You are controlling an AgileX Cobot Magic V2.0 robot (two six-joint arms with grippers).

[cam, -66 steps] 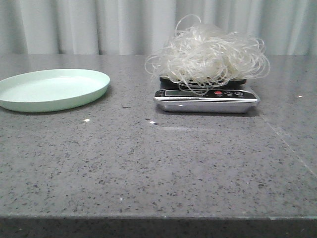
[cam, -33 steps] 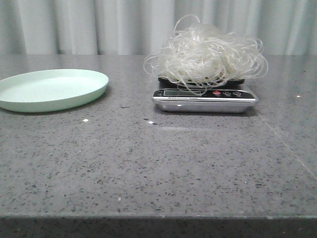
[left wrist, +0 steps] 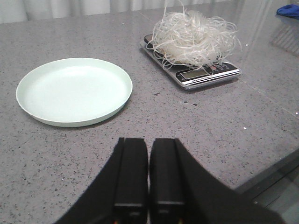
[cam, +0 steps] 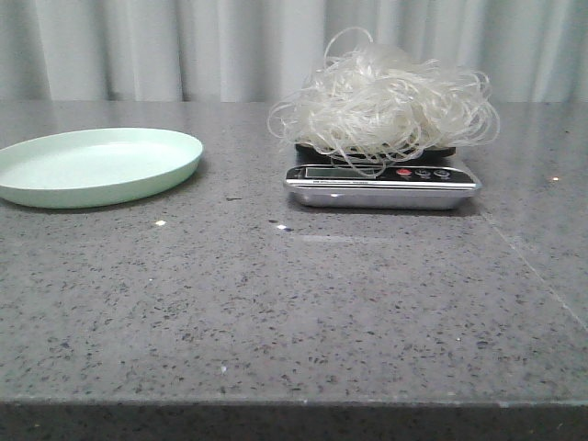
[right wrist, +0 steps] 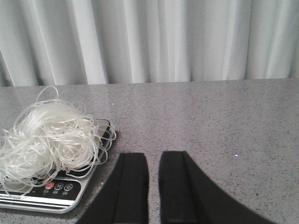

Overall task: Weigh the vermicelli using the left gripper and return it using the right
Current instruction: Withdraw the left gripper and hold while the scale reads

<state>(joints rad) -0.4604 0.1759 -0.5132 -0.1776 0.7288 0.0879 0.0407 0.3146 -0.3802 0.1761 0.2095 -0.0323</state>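
Observation:
The vermicelli [cam: 386, 101] is a fluffy tangle of whitish strands lying on a small silver digital scale [cam: 381, 184] at the back middle of the table. It overhangs the platform on both sides. The pale green plate [cam: 96, 165] sits empty at the left. In the left wrist view my left gripper [left wrist: 149, 144] is shut and empty, hovering near the table's front edge, well back from the plate [left wrist: 74, 91] and the vermicelli [left wrist: 194, 37]. In the right wrist view my right gripper [right wrist: 153, 158] has a narrow gap between its fingers, is empty, and is just right of the scale [right wrist: 56, 191] and the vermicelli [right wrist: 46, 140].
The grey speckled stone table [cam: 294, 303] runs back to a white curtain [cam: 230, 46]. A blue object [left wrist: 288, 10] lies at the far right in the left wrist view. The table's front edge and a lower surface show by the left fingers [left wrist: 275, 186].

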